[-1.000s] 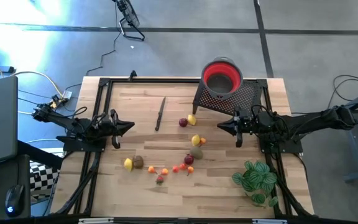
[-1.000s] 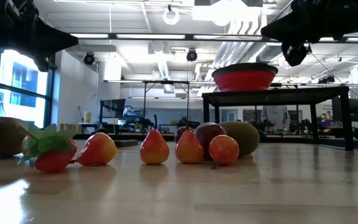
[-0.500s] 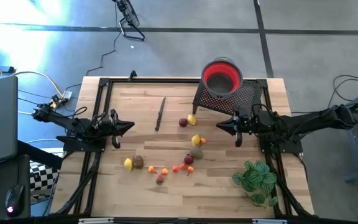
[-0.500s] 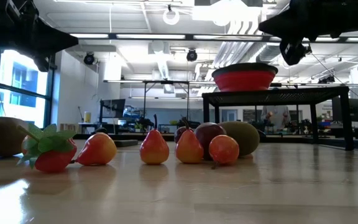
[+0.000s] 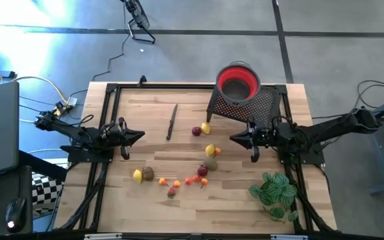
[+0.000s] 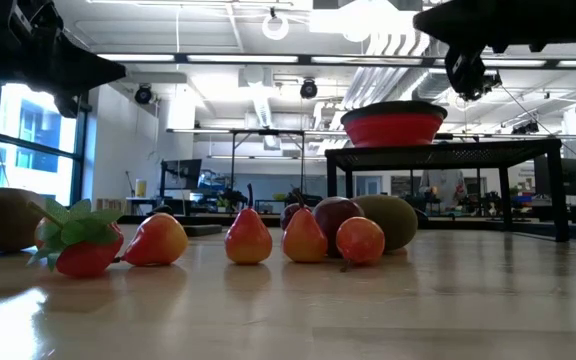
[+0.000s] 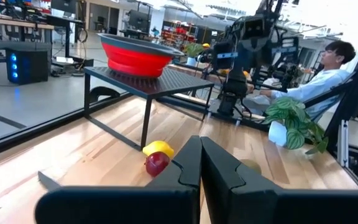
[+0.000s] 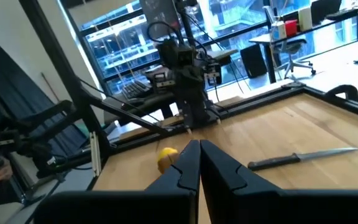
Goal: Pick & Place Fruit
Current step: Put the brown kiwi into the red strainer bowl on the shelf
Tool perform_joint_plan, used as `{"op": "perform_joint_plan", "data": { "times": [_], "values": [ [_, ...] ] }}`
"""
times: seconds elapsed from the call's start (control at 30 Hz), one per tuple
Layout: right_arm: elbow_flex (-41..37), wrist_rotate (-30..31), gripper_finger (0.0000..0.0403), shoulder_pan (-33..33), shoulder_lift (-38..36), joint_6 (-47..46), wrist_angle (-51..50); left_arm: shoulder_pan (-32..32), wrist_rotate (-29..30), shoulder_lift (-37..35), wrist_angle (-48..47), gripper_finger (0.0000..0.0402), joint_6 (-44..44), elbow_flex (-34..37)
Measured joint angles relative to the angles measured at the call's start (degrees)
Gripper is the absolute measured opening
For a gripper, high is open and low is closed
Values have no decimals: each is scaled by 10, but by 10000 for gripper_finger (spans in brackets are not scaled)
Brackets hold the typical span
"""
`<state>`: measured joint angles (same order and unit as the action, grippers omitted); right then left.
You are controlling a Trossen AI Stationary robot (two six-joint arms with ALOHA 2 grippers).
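Left gripper (image 5: 139, 136) parked at table's left edge, jaws pressed together, nothing held; looks like waiting pose, clear of work area.

Fruit (image 5: 203, 171) loose on bare wood mid-table: one scatter toward near edge, red and yellow pair (image 5: 201, 129) farther back; none lifted yet.

Right gripper (image 5: 235, 138) at right side, jaws closed tight, empty, tips pointing level across the table, high above the fruit.

Red bowl (image 5: 237, 83) raised on black mesh stand (image 5: 267, 105) behind, likely drop target.
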<state>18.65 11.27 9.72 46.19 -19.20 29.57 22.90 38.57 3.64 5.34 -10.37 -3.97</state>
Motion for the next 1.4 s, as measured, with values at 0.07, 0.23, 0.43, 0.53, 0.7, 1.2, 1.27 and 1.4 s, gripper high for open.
{"op": "perform_joint_plan", "data": {
  "times": [0.07,0.23,0.43,0.53,0.7,1.2,1.27,1.4],
  "values": [
    [12,13,3,15,0,5,-9,0,0,0,0,0,0,0],
    [48,23,3,45,8,34,-38,0,0,0,0,0,0,0],
    [80,38,3,57,38,55,-58,0,0,0,0,0,0,0],
    [96,55,3,57,59,56,-74,0,0,0,0,0,0,0],
    [131,77,3,57,96,56,-105,0,0,0,-6,0,0,0],
    [287,83,3,57,191,56,-297,0,0,0,-21,0,0,0],
    [302,85,3,57,202,55,-314,0,0,0,-21,0,0,0],
    [336,102,3,57,227,54,-363,0,0,0,-21,0,0,0]
  ]
}}
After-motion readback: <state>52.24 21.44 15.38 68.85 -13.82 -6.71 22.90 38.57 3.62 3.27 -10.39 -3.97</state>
